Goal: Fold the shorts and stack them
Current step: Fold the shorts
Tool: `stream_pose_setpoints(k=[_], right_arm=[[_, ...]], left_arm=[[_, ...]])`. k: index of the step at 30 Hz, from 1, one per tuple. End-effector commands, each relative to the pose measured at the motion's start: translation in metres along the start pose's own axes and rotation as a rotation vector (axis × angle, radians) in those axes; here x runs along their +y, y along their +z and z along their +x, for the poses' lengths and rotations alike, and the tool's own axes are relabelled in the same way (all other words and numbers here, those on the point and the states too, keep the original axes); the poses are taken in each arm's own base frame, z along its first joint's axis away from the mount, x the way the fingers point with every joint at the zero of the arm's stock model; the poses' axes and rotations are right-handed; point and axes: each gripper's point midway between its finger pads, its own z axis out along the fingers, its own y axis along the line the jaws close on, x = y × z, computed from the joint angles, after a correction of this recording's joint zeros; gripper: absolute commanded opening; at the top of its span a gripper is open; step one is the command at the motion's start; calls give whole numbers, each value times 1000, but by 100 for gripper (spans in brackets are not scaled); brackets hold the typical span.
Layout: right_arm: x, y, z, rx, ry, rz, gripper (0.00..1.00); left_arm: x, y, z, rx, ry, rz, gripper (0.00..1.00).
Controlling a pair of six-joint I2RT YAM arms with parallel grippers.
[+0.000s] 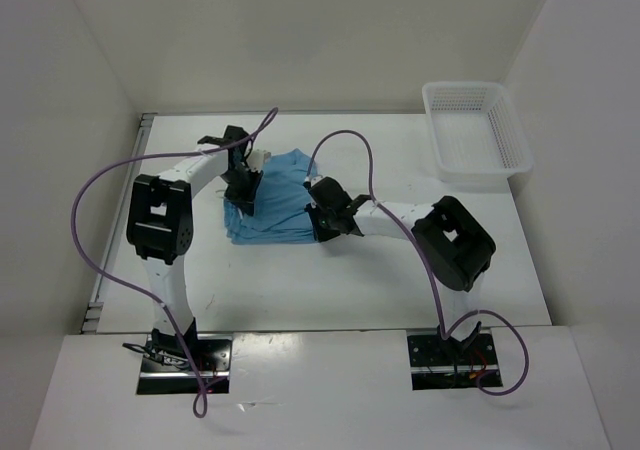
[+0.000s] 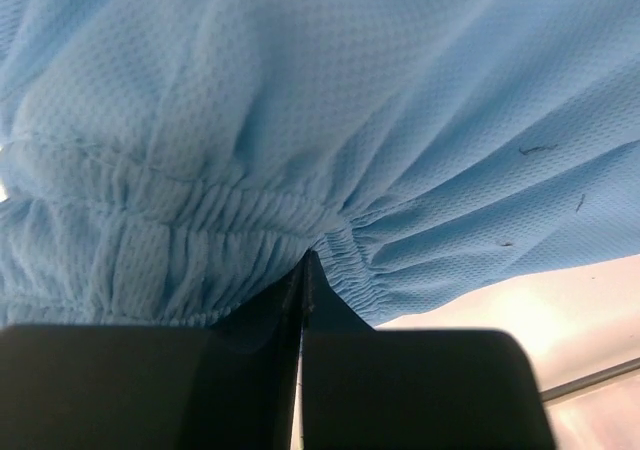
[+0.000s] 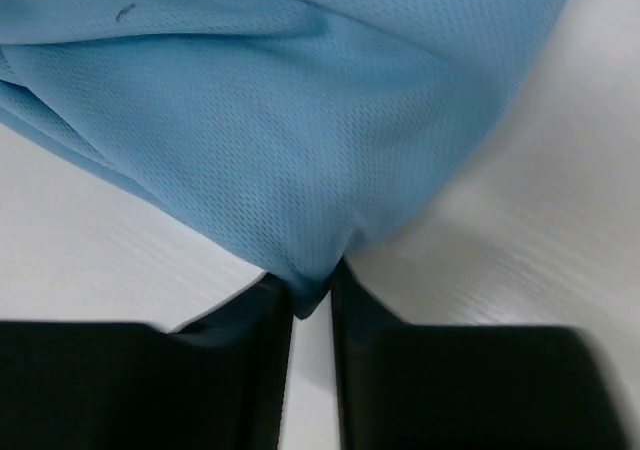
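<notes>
Now we see the shorts (image 1: 285, 195) lying in a bunched, layered heap on the white table (image 1: 330, 280), toward its far middle and between our two arms. Our left gripper (image 1: 243, 182) sits at the left edge of the heap. In the left wrist view its black fingers (image 2: 255, 320) are pressed together on the gathered elastic waistband (image 2: 190, 230), with a fold of blue fabric caught at their tips. Our right gripper (image 1: 322, 212) sits at the right edge of the heap, on its near side. In the right wrist view its fingers (image 3: 250, 320) pinch a hanging corner of the smooth mesh cloth, and only a thin gap shows below the pinch. The fabric spreads away from both pinches and fills most of each wrist view. A white mesh basket (image 1: 475, 130) stands at the far right of the table, well apart from the shorts.
</notes>
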Motion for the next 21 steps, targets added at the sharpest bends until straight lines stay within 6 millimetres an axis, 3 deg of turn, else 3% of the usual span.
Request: stream_pose_setpoints(k=[1, 4, 11, 15, 18, 21], right_arm=[[-5, 9, 1, 4, 12, 23, 12], [-9, 6, 9, 20, 12, 39, 7], [-13, -8, 4, -13, -18, 49, 0], [-10, -8, 3, -16, -38, 28, 0], [-11, -7, 7, -7, -47, 30, 0], [-12, -10, 6, -7, -58, 30, 0]], left_arm=[[15, -2, 0, -12, -38, 5, 0], [25, -26, -19, -104, -53, -2, 0], [29, -91, -33, -173, -128, 110, 0], [30, -86, -15, -111, -159, 119, 0], [36, -57, 6, -24, -186, 110, 0], [31, -52, 15, -2, -206, 159, 2]])
